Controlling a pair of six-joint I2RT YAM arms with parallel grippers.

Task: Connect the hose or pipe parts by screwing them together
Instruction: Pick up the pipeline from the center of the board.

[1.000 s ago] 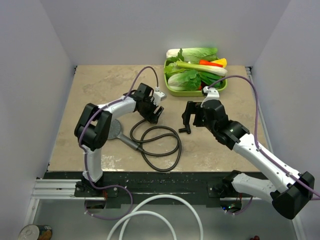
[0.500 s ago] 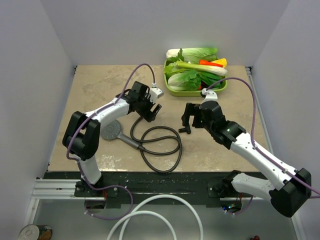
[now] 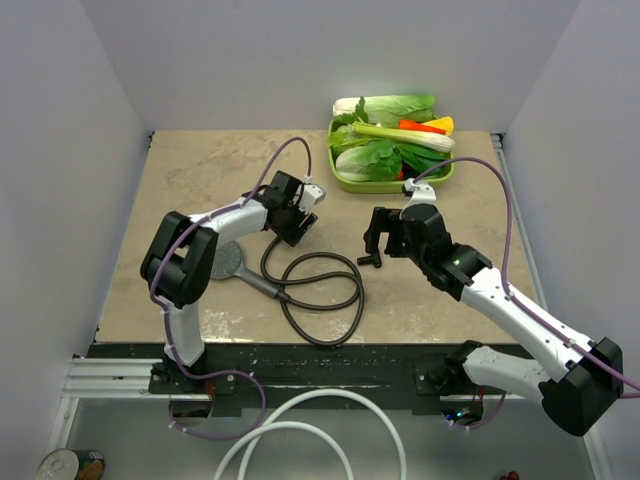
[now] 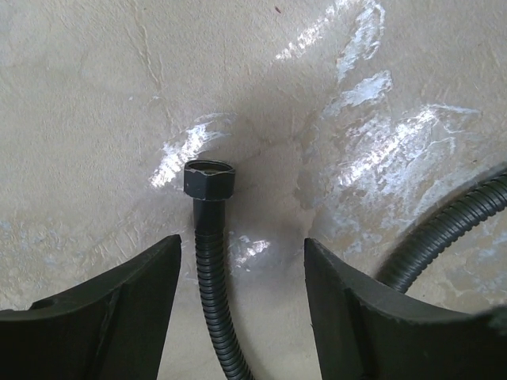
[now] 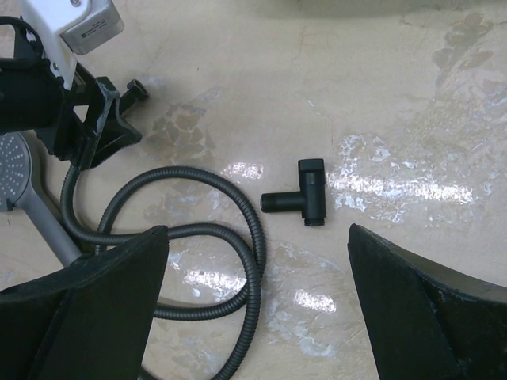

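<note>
Hose first: on my left wrist feed the thin black ribbed line runs up from the bottom edge to its hex nut, which lies flat on the table just left of centre. The left gripper hangs over that end with its jaws partly apart. The hose passes between the two fingers, closer to the one on the left of the frame. I see a sliver of tabletop on either side of it, so nothing is clamped.

From the top camera, the rest of the hose curls in a loose loop at the middle of the frame. It leads back to the dark grey shower head, whose round disc lies left of centre, partly under the left arm, with the handle pointing toward the lower right.

The small black T-shaped fitting lies by itself on the table, just right of centre in the right wrist feed. It sits near the outer bend of the hose loop but apart from it. The right gripper hovers above it, spread wide and empty, with one finger in each lower corner of that frame.

A green tray of vegetables sits at the upper right of the top view, beyond both grippers.
</note>
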